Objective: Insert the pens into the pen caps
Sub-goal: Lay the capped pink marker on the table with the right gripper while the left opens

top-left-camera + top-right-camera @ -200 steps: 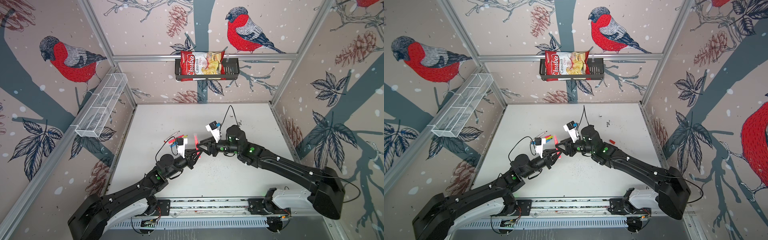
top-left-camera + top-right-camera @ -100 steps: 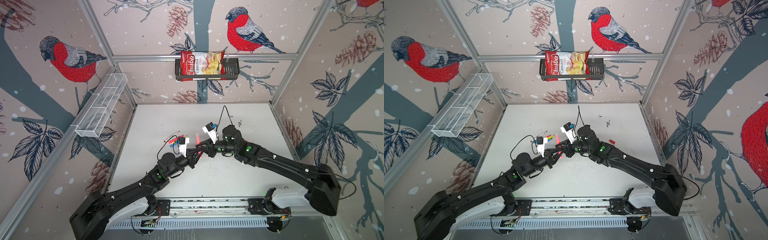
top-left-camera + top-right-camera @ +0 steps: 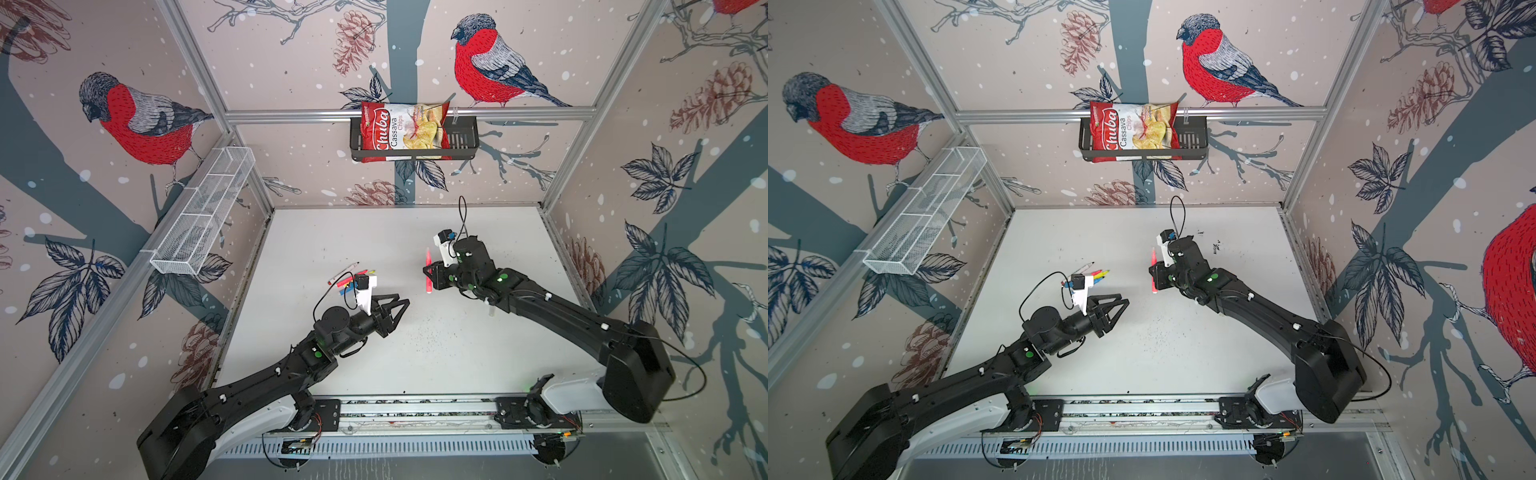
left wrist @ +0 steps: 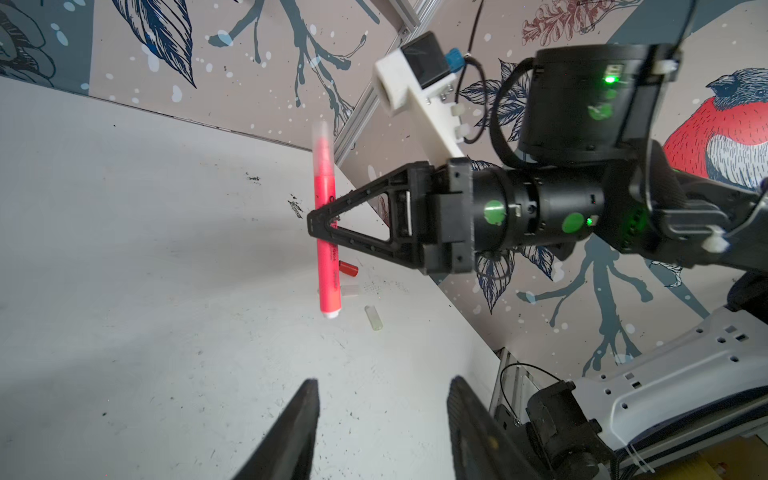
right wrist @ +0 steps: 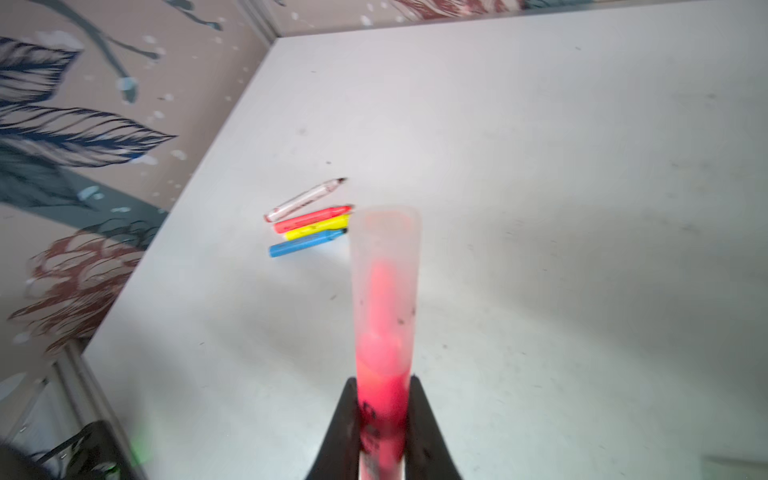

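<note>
In the right wrist view the pink pen (image 5: 384,316) in the right claw (image 5: 384,386) is blurred along its whole length, and its lower end runs off the picture's edge together with the claw. The pen's capped end is smeared in the left wrist view, where the barrel covers part of a whitish cap (image 4: 351,290) on the desk (image 4: 124,249). Only the two tips of the left claw (image 4: 383,384) show there; the rest is cut off. In both top views the left arm's wrist camera (image 3: 362,283) hides part of the pens (image 3: 341,282) lying on the left of the desk.
</note>
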### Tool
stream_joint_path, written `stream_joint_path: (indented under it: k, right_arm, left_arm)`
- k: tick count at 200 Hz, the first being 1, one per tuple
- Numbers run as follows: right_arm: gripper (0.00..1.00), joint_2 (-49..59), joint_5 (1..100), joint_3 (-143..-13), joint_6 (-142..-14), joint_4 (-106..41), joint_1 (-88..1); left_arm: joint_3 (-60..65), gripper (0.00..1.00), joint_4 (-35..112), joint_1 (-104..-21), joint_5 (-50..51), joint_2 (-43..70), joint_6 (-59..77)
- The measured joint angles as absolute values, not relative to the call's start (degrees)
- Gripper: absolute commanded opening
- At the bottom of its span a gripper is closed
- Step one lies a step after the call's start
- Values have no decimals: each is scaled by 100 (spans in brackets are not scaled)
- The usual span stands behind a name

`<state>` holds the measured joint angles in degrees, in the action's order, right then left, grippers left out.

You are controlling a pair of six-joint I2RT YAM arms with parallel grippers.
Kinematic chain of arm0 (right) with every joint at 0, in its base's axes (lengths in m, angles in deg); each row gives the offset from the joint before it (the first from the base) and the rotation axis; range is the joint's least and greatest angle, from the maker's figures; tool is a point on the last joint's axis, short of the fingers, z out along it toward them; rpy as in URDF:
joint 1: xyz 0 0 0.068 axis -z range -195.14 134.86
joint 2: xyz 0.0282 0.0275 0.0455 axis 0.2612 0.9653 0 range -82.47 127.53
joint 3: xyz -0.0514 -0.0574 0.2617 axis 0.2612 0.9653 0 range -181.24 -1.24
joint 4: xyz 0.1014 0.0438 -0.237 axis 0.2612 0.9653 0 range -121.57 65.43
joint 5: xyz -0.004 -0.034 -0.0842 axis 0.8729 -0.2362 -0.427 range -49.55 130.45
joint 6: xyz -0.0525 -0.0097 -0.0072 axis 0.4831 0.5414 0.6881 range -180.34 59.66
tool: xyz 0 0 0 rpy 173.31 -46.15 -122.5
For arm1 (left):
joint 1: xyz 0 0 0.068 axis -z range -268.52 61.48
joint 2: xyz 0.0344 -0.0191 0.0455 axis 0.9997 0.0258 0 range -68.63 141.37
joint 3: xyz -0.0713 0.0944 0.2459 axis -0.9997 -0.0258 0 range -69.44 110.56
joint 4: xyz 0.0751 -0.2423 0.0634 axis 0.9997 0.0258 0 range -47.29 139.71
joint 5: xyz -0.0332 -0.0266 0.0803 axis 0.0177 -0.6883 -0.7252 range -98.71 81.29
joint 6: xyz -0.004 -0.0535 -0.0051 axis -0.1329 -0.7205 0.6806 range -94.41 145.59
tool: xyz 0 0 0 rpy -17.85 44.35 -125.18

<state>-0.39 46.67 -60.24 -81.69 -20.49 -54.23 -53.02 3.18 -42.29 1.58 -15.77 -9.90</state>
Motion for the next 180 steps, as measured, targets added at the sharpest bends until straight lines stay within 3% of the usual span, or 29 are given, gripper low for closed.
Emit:
stream_joint_path:
  k: [36,120,180]
  right_arm:
    - [12,949,4326,-6820,-8151,-1274,-4800]
    - [12,3780,3428,-9943,-7825,311,-4269]
    - [12,4818,3185,-11287,-7653,949,-4062]
  left_arm:
    - [-5361,51,340,-4229,132,-1711,-924]
    - [-5374,51,1004,-3953,-170,-2368,-725]
    - [-5457,51,1328,-3844,-483,-2707,-697]
